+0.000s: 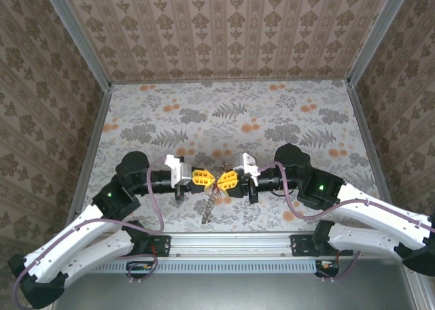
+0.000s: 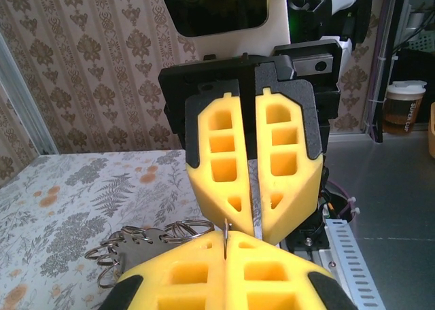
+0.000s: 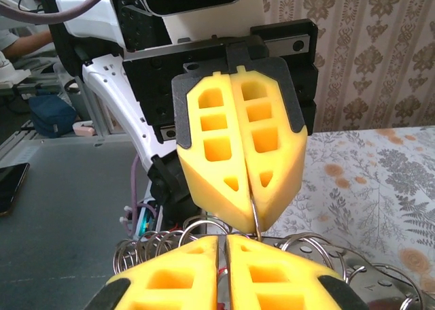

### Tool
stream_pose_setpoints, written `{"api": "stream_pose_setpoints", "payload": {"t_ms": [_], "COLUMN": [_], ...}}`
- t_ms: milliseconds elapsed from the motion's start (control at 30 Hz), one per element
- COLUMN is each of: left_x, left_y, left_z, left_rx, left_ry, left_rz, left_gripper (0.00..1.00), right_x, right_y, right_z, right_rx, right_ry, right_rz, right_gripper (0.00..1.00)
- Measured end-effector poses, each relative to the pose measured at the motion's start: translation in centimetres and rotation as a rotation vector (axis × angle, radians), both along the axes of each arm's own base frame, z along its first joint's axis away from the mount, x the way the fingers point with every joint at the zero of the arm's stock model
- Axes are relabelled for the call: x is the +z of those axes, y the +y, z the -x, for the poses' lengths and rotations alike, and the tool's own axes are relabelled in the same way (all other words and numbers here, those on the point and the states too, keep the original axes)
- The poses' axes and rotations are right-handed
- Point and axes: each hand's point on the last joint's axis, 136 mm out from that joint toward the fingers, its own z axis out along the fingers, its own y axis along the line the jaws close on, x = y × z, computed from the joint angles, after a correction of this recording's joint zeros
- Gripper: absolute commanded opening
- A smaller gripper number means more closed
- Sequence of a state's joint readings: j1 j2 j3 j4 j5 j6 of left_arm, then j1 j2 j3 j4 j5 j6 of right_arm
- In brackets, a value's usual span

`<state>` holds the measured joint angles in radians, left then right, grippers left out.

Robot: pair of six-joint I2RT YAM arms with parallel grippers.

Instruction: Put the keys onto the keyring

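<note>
Left gripper [image 3: 252, 213]: closed tight, its yellow fingertips pinching a thin metal wire of the keyring [image 1: 210, 202]; it meets the other gripper tip to tip.
Right gripper [image 2: 258, 223]: narrowed to a slit but not clamped on the same thin metal piece, which runs edge-on between the two pairs of fingers.
Keyring: a bunch of metal split rings on a dark tab, held up off the surface [image 1: 272, 119] between both grippers, close to the near edge. The loose part dangles just below them.
Keys: too small to pick out within the bunch. A red sliver [image 3: 219, 273] shows in the slit between the right gripper's fingers; what it belongs to cannot be told.
Surface: floral print, closed in on three sides by patterned walls [image 1: 217, 24].
Cup [image 2: 404, 107]: brown with a white lid on, standing outside the walled area; its contents are hidden.
Pouch [image 3: 50, 114]: dark blue, lying outside the walled area on the other side. Whether it is open, or what it holds, cannot be told.
</note>
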<state>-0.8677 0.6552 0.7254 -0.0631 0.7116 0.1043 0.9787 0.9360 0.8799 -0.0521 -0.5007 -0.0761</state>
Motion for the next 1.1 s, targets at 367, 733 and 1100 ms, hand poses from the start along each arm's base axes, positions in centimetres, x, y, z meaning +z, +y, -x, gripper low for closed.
{"api": "stream_pose_setpoints", "payload": {"t_ms": [367, 733, 1100], "left_x": [0.1, 0.1, -0.1], "left_y": [0.1, 0.1, 0.2], "left_z": [0.0, 0.2, -0.2], "left_rx": [-0.004, -0.014, 0.005], "left_ry": [-0.002, 0.005, 0.012], "left_rz": [0.004, 0.005, -0.003], "left_gripper": [0.0, 0.0, 0.0], "right_x": [0.6, -0.4, -0.4], "right_y": [-1.1, 0.2, 0.3], "right_z": [-0.7, -1.6, -1.8], "right_rx": [-0.081, -0.075, -0.075], "right_ry": [-0.042, -0.025, -0.044], "right_rz": [-0.033, -0.01, -0.007], "right_gripper": [0.34, 0.21, 0.0]}}
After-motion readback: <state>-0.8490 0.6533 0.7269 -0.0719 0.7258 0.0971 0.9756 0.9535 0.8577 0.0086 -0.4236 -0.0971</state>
